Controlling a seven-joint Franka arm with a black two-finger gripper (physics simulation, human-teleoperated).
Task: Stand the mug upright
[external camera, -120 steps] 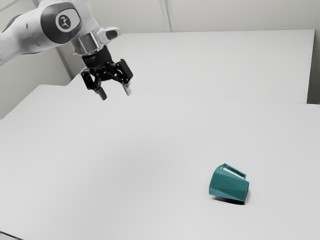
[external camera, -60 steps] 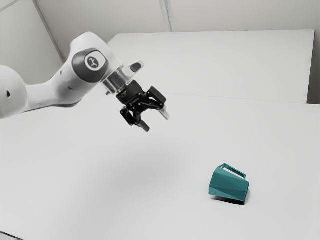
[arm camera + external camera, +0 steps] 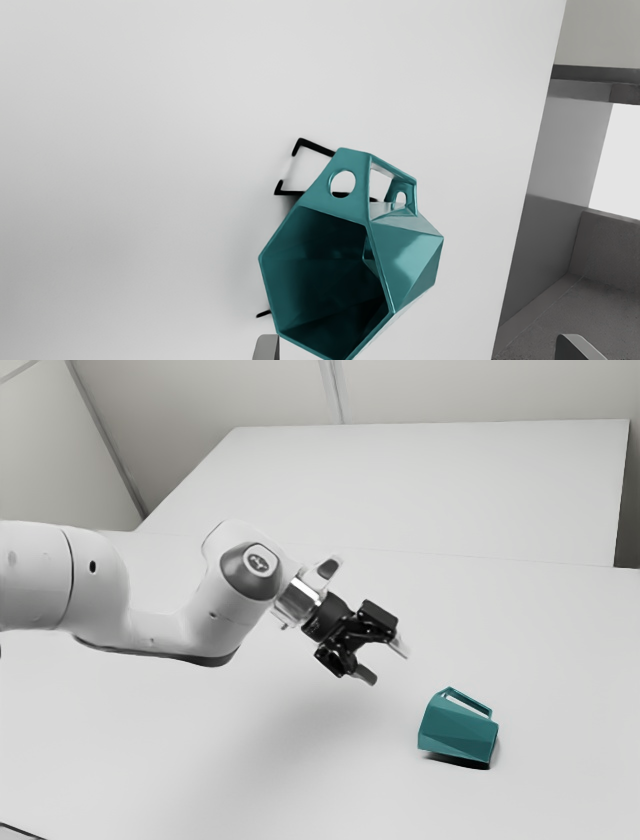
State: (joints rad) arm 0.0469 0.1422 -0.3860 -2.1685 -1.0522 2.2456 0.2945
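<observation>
Above the tabletop [image 3: 240,760], the end effector [image 3: 387,666] stands open and empty, apart from the teal faceted mug [image 3: 458,735]. Beyond its tips, toward the exterior view's right, the mug lies on its side on the tabletop, mouth [image 3: 320,270] facing the end effector, handle [image 3: 392,172] raised. Step in hand, as judged: approach for grasping. Next move requires further descent and alignment across the body or rim before closing.

Mug [image 3: 458,732], one: teal, faceted; is lying on its side on the white table [image 3: 230,760], its open mouth [image 3: 320,270] facing the exterior view's left, its angular handle [image 3: 351,161] pointing upward.
</observation>
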